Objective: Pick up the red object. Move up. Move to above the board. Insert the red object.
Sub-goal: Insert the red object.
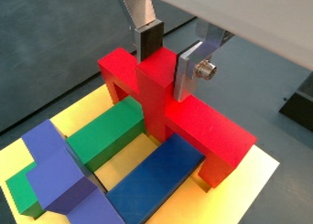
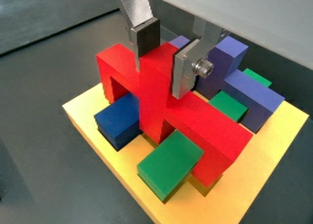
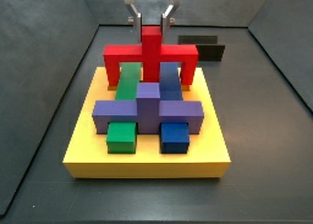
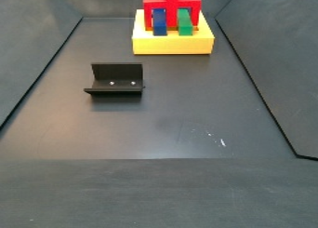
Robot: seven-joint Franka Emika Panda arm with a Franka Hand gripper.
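The red object hangs legs-down just above the board; my gripper directly above clamps its upright stem, crossbar spanning green and blue blocks.

My tool has flat, brushed silver metal fingers with matt dark pads. The red object it grips looks like smooth, matt plastic, as does the yellow board. The dark floor is dull, faintly scuffed.
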